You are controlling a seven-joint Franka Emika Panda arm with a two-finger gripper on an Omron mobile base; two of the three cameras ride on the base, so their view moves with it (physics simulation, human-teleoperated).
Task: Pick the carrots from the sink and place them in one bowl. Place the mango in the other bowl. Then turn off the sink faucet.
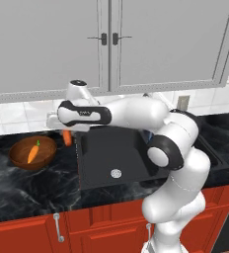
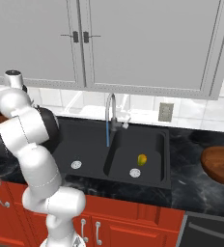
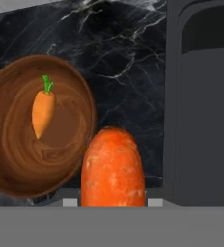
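- Left base view: the claw (image 1: 66, 132) hangs over the black marble counter (image 1: 32, 185), between the wooden bowl (image 1: 45, 154) and the left rim of the sink (image 1: 136, 153). A carrot (image 1: 67, 137) sticks down out of it, clamped between the fingers. To the claw's left and a little lower, the bowl sits on the counter with another carrot (image 1: 32, 153) lying inside, green top pointing away from the robot. To the claw's right lies the sink's left basin, with its silver drain (image 1: 116, 173) nearer the robot than the claw is.
- Right base view: the arm folds away to the left. Well to the right of it, the faucet (image 2: 111, 113) stands behind the divider of the sink (image 2: 85, 144), and a thin blue stream (image 2: 107, 133) falls from its spout. The mango (image 2: 142, 159) rests in the right basin, just above that basin's drain (image 2: 134, 172). A second wooden bowl (image 2: 220, 165) sits on the counter at the far right, well apart from the sink.
- Hand view: the held carrot (image 3: 113, 166) rises large between the fingertips, gripped at its lower end. Left of it and beyond is the bowl (image 3: 7, 159), its rim close beside the held carrot, with the other carrot (image 3: 43, 112) lying on its inner left slope. Right of the claw runs the dark sink edge (image 3: 201, 106); marble counter (image 3: 123, 62) lies ahead.
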